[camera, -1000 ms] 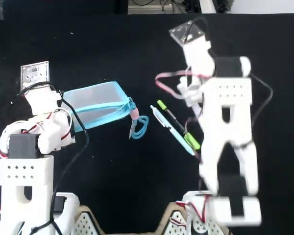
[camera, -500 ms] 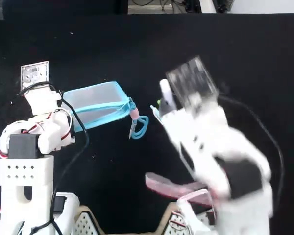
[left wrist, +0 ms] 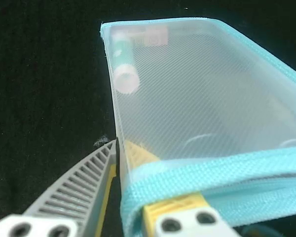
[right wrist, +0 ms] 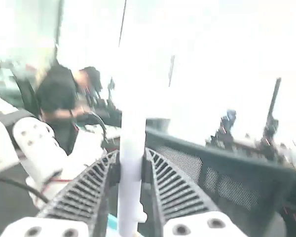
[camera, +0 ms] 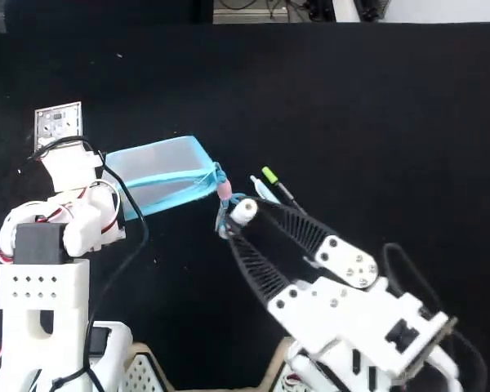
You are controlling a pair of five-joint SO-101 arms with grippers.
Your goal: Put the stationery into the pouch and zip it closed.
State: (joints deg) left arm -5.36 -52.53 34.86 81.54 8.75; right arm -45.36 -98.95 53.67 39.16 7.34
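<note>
Pouch (camera: 159, 175) lies mid-left on the bench, edge pinched by left tool (left wrist: 122, 150); right tool (right wrist: 130, 160) clamps white pen (right wrist: 131, 123) near its zip end, so I'd line the pen up with the opening before letting go.

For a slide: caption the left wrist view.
Left end effector grips the translucent pouch; a white-capped tube lies inside.

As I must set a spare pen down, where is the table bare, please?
Bare: the far strip of table beyond the pouch, and the stretch right of the highlighter. Crowded: between pouch mouth and right gripper.
</note>
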